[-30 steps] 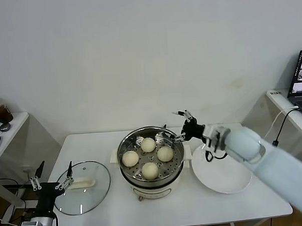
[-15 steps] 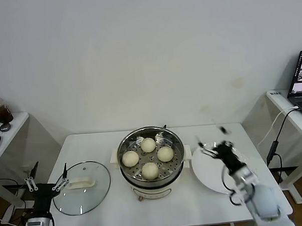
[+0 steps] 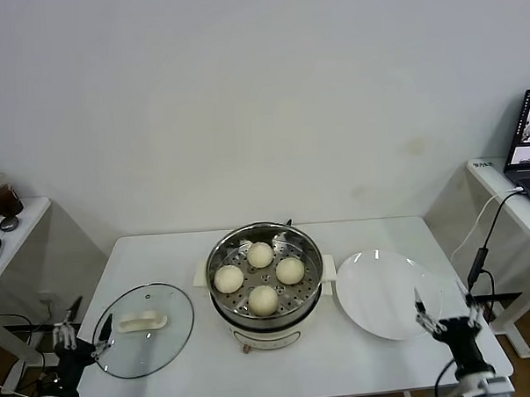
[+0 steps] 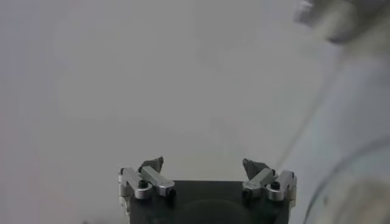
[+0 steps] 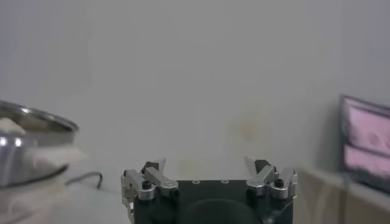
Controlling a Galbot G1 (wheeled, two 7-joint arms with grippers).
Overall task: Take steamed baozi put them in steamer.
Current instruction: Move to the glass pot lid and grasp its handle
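four pale cream round steamed baozi (image 3: 261,277) on perforated tray inside shiny steel steamer (image 3: 263,238), table centre | left gripper (image 3: 81,337) near-left corner, spread wide, empty | right gripper (image 3: 446,313) near-right corner, spread wide, empty

Plain white room, nothing fancy

White table (image 3: 162,256) sits against a bare white wall (image 3: 243,94). Small side table (image 3: 24,213) off to the left with a dark cup (image 3: 1,194), and a desk (image 3: 511,196) on the right holding an open laptop (image 3: 528,139).
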